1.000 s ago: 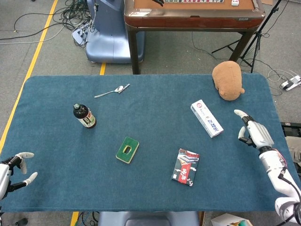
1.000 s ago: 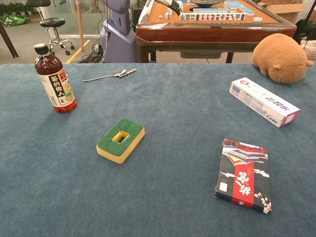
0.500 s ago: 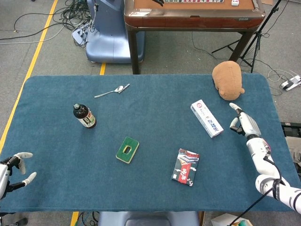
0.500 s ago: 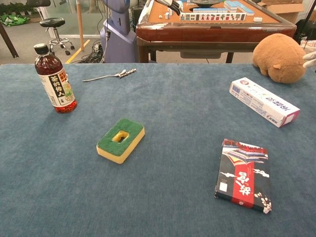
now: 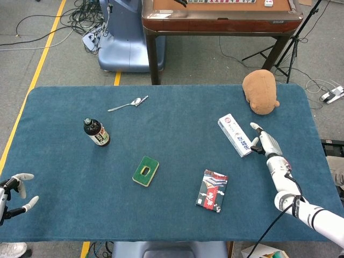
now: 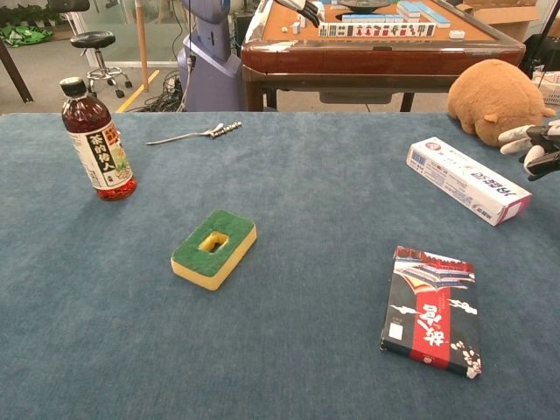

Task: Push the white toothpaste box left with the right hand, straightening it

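A blue-carpeted table (image 5: 177, 215) stands on grey flooring before a mahjong table (image 5: 220, 19). The white toothpaste box (image 5: 235, 135) lies angled, far right. The right hand (image 5: 264, 143), fingers spread and empty, sits just beside its near end.

The right hand (image 5: 264, 143) is showing a white shell with dark grey gaps between the finger segments and pale, rounded fingertips. Below it, towards the near edge of the blue table (image 5: 172, 215), a slim white-and-grey wrist is running into a rounded white joint and a thicker white forearm, with a thin black cable looping alongside. In the chest view the same hand (image 6: 535, 144) is showing white fingers over black parts. The left hand (image 5: 12, 192), at the table's near corner, is showing white fingertips on a dark body.
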Controlling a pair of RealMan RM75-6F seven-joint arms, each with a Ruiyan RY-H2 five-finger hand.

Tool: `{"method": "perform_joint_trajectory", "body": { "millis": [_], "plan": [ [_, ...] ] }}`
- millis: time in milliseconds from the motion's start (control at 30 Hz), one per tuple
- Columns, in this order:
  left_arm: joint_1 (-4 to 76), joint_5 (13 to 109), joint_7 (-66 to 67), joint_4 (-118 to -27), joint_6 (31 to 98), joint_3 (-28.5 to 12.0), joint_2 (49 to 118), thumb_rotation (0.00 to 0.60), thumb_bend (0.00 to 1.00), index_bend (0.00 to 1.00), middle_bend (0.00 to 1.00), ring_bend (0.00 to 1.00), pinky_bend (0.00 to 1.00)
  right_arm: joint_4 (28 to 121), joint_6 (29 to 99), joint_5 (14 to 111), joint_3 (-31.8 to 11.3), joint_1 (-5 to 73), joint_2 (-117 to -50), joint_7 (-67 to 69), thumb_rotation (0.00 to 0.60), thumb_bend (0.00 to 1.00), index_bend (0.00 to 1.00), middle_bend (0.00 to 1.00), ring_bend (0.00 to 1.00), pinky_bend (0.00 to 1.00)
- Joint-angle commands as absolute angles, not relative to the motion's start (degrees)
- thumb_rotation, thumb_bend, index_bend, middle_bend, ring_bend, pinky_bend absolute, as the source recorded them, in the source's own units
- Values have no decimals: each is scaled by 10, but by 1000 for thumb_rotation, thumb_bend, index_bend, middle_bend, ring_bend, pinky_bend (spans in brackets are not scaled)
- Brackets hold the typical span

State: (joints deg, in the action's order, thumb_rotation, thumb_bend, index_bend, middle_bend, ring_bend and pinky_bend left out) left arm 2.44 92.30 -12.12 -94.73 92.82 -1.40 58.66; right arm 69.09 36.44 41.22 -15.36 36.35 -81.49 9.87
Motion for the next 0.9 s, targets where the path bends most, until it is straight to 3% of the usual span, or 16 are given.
{"method": "perform_joint_trajectory", "body": {
  "millis": [33,900],
  "plan": [
    [24,923,-123,-948,929,-14,586,600,210,372,667,563,668,682,357,410,-154,366,-825,102,600,1000,76,76,80,214],
    [24,924,-121,-948,926,-14,586,600,210,373,667,563,668,734,308,476,-174,346,-818,188,600,1000,76,76,80,214]
  ]
}}
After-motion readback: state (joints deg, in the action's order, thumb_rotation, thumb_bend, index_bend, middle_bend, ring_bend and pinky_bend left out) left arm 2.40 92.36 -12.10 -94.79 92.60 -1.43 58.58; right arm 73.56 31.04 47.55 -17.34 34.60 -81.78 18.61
